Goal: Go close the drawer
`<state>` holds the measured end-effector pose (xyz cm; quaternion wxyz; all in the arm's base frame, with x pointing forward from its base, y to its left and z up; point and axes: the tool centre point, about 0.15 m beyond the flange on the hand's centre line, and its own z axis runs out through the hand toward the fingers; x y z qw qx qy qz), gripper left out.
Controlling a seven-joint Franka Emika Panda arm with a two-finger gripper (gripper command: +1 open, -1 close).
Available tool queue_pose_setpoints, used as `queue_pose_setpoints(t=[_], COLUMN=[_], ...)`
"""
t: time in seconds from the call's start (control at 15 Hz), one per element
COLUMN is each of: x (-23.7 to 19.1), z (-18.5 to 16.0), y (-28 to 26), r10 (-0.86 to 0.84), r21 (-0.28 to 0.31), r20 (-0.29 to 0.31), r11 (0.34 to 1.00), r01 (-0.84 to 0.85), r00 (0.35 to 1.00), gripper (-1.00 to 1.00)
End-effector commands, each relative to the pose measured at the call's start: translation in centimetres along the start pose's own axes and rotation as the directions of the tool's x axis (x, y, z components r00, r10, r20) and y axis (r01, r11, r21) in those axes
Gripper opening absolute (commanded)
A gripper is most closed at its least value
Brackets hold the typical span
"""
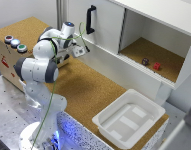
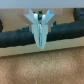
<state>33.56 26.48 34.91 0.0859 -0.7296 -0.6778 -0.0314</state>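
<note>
In the wrist view the drawer's pale flat front panel point(image 2: 20, 50) crosses the picture, with its horizontal black bar handle point(image 2: 62, 34) along it. My gripper point(image 2: 40, 44) has its two fingers pressed together, with the tips in front of the bar. I cannot tell whether they touch it. In the exterior view the gripper point(image 1: 83, 50) is well above the cork tabletop point(image 1: 90, 90), beside the arm's upper links. The drawer is hidden behind the arm there.
A white cabinet door with a vertical black handle point(image 1: 90, 20) stands behind the gripper. An open compartment point(image 1: 150, 55) holds two small objects. A white plastic tub point(image 1: 127, 117) sits at the front right. A box with coloured buttons point(image 1: 14, 43) stands at the left.
</note>
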Motion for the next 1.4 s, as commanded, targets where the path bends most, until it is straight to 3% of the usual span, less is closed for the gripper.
queue_pose_setpoints(t=[0.0, 0.33, 0.67, 0.73, 0.93, 1.13, 1.33], x=[3.2, 0.3, -2.5, -3.0, -3.3, -3.2, -3.2], z=[-0.9, -3.1, -3.5, -3.8, -4.4, -4.8, -4.9], y=[0.8, -0.9, -2.2, -2.5, -3.0, -3.3, -3.2], r10=[0.037, 0.142, 0.324, 0.363, 0.445, 0.572, 0.61], r21=[0.048, 0.027, 0.006, 0.002, 0.012, 0.04, 0.037], r20=[0.064, 0.12, 0.138, 0.133, 0.093, 0.048, 0.057], r11=[0.998, 0.989, 0.945, 0.931, 0.894, 0.818, 0.79], r01=[-0.04, -0.146, -0.328, -0.366, -0.448, -0.574, -0.612], r00=[0.997, 0.983, 0.936, 0.922, 0.891, 0.819, 0.79], gripper=[-1.0, -1.0, -1.0, 1.0, 1.0, 1.0, 1.0])
